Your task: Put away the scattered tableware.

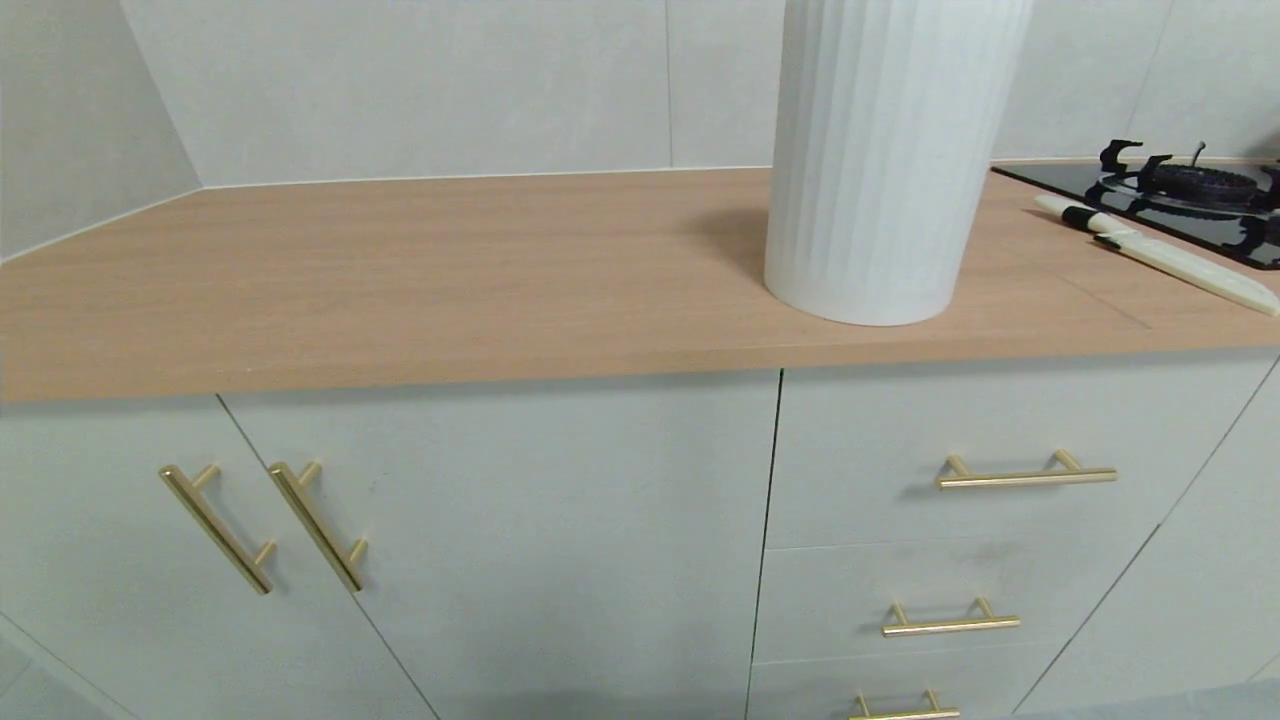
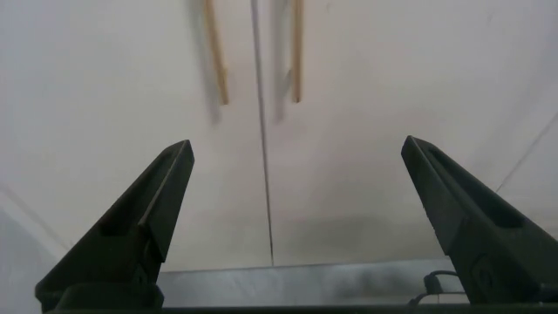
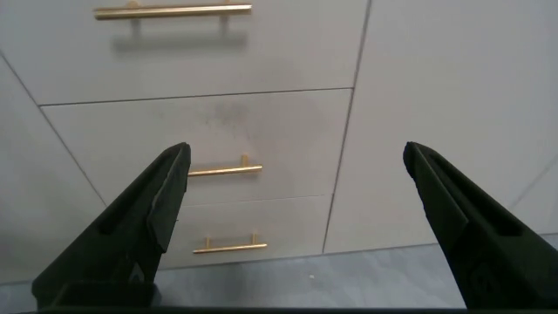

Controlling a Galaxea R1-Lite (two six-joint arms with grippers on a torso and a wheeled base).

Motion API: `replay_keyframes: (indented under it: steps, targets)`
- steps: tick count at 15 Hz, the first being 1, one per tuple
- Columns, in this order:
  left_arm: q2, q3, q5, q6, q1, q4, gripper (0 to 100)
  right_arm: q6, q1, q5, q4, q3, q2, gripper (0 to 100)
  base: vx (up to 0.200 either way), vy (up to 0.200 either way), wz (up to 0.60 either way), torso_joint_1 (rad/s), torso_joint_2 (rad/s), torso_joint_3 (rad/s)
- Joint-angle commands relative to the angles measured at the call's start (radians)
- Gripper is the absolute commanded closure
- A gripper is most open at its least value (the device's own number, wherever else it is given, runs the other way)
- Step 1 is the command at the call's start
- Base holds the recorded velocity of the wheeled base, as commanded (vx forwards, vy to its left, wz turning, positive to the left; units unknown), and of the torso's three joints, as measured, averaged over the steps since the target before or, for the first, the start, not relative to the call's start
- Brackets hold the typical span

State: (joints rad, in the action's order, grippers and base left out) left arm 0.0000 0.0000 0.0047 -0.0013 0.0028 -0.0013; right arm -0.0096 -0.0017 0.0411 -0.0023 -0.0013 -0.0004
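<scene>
A white knife [image 1: 1160, 253] with a black band on its handle lies on the wooden counter [image 1: 400, 270] at the far right, beside the hob. A tall white ribbed container [image 1: 885, 150] stands on the counter right of centre. My left gripper [image 2: 296, 153] is open, low in front of the cabinet doors with their two gold handles [image 2: 218, 52]. My right gripper [image 3: 296, 157] is open too, facing the drawer fronts and their gold handles [image 3: 225, 170]. Nothing is between either pair of fingers.
A black gas hob [image 1: 1180, 195] sits at the counter's right end. Below the counter are two cabinet doors [image 1: 480, 540] on the left and a stack of three drawers [image 1: 960, 500] on the right. Tiled wall runs behind.
</scene>
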Motion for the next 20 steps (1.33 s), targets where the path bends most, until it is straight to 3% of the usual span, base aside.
replay_keyframes:
  steps: [1, 6, 20]
  targets:
    - [0.000, 0.000, 0.001, 0.000, 0.000, 0.000, 0, 0.000, 0.000, 0.000, -0.001, 0.000, 0.002, 0, 0.000, 0.000, 0.00, 0.000, 0.00, 0.000]
    - [0.000, 0.000, 0.000, 0.001, 0.000, 0.000, 0, -0.001, 0.000, 0.000, -0.001, 0.000, 0.002, 0, 0.000, 0.000, 0.00, 0.000, 0.00, 0.000]
    - [0.000, 0.000, 0.000, 0.001, 0.000, 0.000, 0, -0.001, 0.000, 0.000, -0.001, 0.001, 0.002, 0, 0.000, -0.200, 0.00, 0.001, 0.00, 0.002]
